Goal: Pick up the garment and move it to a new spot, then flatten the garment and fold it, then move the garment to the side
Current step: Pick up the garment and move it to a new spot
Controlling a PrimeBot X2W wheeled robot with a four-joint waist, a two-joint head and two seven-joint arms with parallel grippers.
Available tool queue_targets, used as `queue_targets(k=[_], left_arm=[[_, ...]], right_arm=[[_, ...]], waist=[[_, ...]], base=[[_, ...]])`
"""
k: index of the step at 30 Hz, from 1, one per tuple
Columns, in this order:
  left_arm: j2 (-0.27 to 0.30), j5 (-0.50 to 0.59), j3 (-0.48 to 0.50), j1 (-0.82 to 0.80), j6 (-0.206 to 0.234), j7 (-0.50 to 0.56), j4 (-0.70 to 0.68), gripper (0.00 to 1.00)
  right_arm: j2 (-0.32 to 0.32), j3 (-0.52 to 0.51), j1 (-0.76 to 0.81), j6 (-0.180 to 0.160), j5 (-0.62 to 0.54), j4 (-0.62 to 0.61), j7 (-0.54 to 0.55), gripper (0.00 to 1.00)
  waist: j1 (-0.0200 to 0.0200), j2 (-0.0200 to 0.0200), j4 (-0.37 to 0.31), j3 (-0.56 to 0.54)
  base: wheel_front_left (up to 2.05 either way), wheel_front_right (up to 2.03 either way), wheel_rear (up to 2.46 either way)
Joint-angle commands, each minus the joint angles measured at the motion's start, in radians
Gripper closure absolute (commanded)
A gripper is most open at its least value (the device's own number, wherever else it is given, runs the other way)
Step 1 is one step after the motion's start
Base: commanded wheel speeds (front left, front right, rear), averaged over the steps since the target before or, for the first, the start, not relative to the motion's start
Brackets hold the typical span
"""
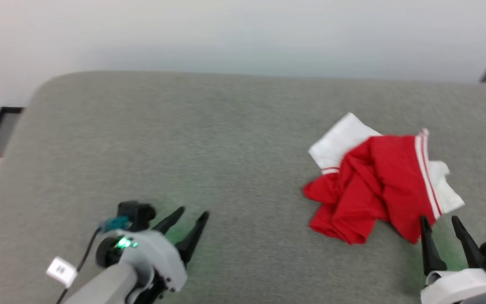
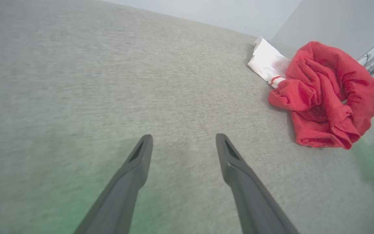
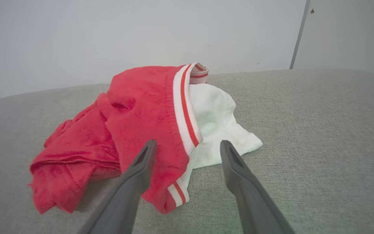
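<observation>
Nearest, my right gripper stands with jaws wide and empty just short of the garment. It lies crumpled in a red-and-white heap on the grey fabric surface, toward my right side, while my left gripper, jaws equally wide and empty, hovers over bare fabric well apart from it. Risk, as I judge it: closing on the striped trim alone may lift one loose layer, so the heap drags or slips free, or the jaws may pinch the surface beneath.

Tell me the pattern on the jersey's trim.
White trim with red stripes, best in right wrist view.
</observation>
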Motion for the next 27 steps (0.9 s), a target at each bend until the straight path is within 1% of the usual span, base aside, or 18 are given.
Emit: queue_targets(k=[1,4,5,9,14,17,21,27], left_arm=[[0.003,0.036,0.047,0.041,0.003,0.0,-0.004,0.0],[0.012,0.132,0.167,0.111,0.012,0.0,-0.035,0.0],[0.012,0.132,0.167,0.111,0.012,0.0,-0.035,0.0],[0.016,0.273,0.332,0.214,0.045,0.0,-0.106,0.0],[-0.003,0.442,0.517,0.344,0.065,0.0,-0.235,0.0],[-0.017,0.527,0.616,0.404,0.062,0.0,-0.304,0.0],[-0.042,0.615,0.71,0.463,0.049,0.0,-0.367,0.0],[-0.077,0.69,0.789,0.513,0.031,0.0,-0.409,0.0]], right_arm=[[-0.004,-0.008,0.022,0.0,0.004,-0.01,0.006,0.0],[-0.006,-0.024,0.04,0.0,0.001,-0.029,0.015,0.0],[-0.006,-0.024,0.04,0.0,0.001,-0.029,0.015,0.0],[-0.002,-0.038,0.062,0.0,0.0,-0.056,0.022,0.0],[0.006,-0.059,0.077,0.0,0.003,-0.102,0.03,0.0],[0.011,-0.064,0.082,0.0,0.005,-0.132,0.036,0.0],[0.018,-0.069,0.089,0.0,0.007,-0.169,0.045,0.0],[0.034,-0.072,0.106,0.0,0.005,-0.213,0.056,0.0]], waist=[[0.0,0.0,0.113,-0.101],[0.0,0.0,0.114,-0.117],[0.0,0.0,0.114,-0.117],[0.0,0.0,0.098,-0.139],[0.0,0.0,0.06,-0.154],[0.0,0.0,0.038,-0.159],[0.0,0.0,0.018,-0.164],[0.0,0.0,0.0,-0.166]], base=[[0.0,0.0,0.0],[0.0,0.0,0.0],[0.0,0.0,0.0],[0.0,0.0,0.0],[0.0,0.0,0.0],[0.0,0.0,0.0],[0.0,0.0,0.0],[0.0,0.0,0.0]])
